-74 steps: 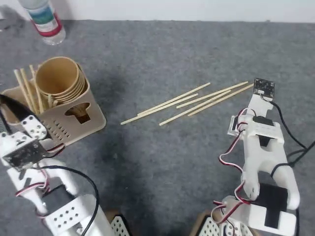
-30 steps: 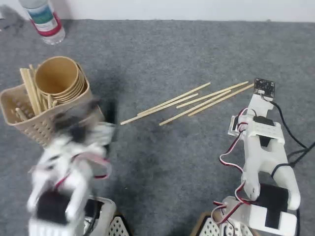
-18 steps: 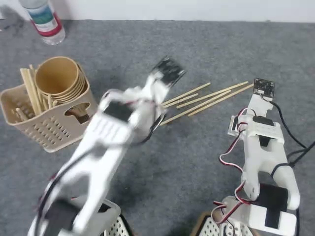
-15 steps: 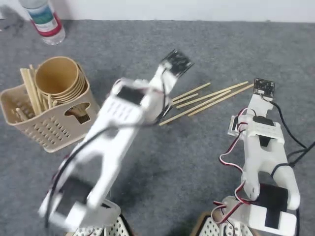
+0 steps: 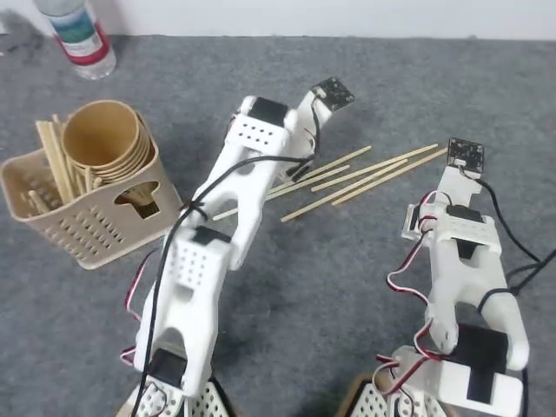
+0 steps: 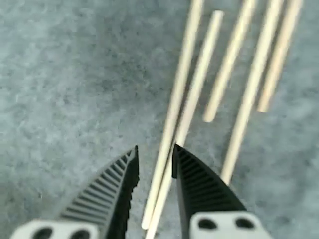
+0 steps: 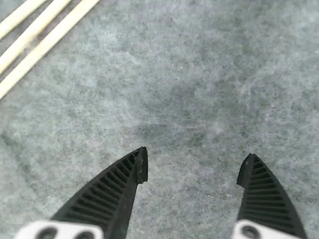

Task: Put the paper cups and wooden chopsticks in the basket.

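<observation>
High view: basket (image 5: 82,221) sits on the carpet (image 5: 287,330). The cups (image 5: 102,137) are nested inside it, with stored sticks (image 5: 54,161) upright in the basket beside the stack. Loose sticks (image 5: 382,172) lie fanned on the carpet well right of the basket. Left arm (image 5: 234,200) stretches past the basket with its wrist over the near end of that fan. Right arm (image 5: 465,252) is parked farther from the basket, beyond the fan's far end. Bottle (image 5: 78,35) stands behind the basket.

Left wrist: left gripper (image 6: 155,148) is narrow, jaws straddling two loose sticks (image 6: 174,129) with a small gap on the left side only, no clamp visible. Three more lie just beside them.

Right wrist: right gripper (image 7: 195,153) is spread wide over bare carpet, holding nothing. Ends of loose sticks (image 7: 35,30) are well apart from its tips.
</observation>
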`<move>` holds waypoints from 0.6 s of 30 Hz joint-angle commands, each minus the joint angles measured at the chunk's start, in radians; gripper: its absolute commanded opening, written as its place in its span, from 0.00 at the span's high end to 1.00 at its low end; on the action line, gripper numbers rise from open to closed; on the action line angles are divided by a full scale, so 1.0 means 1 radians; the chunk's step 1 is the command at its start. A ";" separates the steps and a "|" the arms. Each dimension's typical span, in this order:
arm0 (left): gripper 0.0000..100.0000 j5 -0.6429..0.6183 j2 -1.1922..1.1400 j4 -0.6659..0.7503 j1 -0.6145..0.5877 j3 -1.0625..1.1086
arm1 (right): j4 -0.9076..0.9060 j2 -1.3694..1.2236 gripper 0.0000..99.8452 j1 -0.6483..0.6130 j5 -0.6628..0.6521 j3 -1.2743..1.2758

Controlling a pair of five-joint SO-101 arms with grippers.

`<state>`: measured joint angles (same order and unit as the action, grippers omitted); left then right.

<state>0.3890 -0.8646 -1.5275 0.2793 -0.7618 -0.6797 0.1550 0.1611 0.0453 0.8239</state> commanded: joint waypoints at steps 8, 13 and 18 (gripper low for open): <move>0.89 0.058 -0.408 -0.229 -0.009 -0.659 | 0.018 0.041 0.70 -0.013 -0.017 -0.002; 0.89 0.061 -0.417 -0.229 0.002 -0.662 | 0.018 0.041 0.70 -0.013 -0.017 -0.002; 0.88 0.058 -0.419 -0.230 0.000 -0.656 | 0.018 0.041 0.70 -0.013 -0.017 -0.002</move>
<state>0.4427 -1.2958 -1.7269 0.2700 -1.3940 -0.6797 0.1550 0.1611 0.0453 0.8239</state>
